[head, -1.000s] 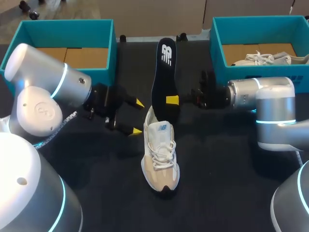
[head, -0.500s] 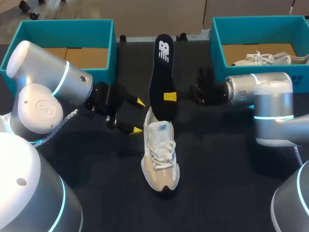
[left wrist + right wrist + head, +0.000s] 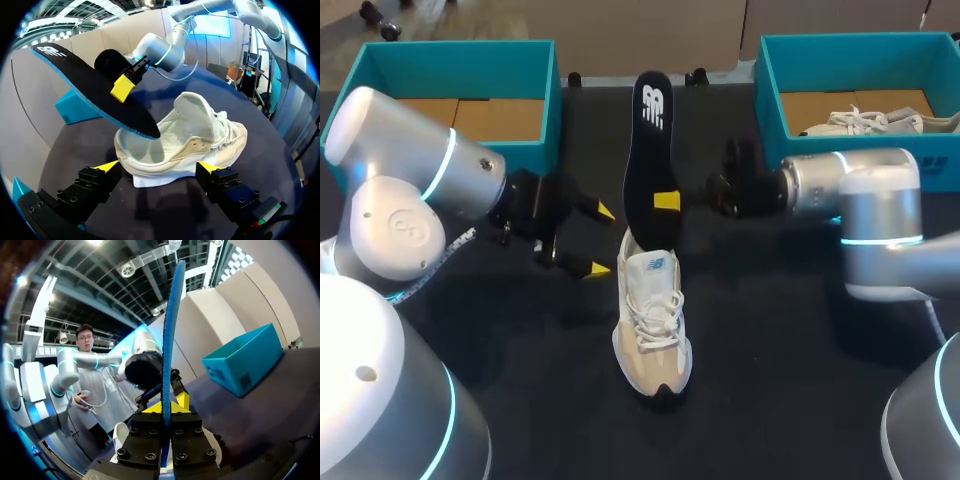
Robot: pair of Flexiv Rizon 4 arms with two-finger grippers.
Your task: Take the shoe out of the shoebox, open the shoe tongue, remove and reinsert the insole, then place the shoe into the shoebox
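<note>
head view: the beige shoe (image 3: 653,320) stands on the black table (image 3: 780,380), toe toward the robot. the dark insole (image 3: 647,150) tilts up from its heel opening, clamped by the right gripper (image 3: 665,202). the left gripper (image 3: 597,240) hangs spread wide just beside the heel, apart from it.

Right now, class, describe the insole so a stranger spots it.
On the black table, between two teal boxes, lies a beige shoe. The insole is the long black, blue-edged strip rising from its heel, held in the right arm's jaws.
</note>
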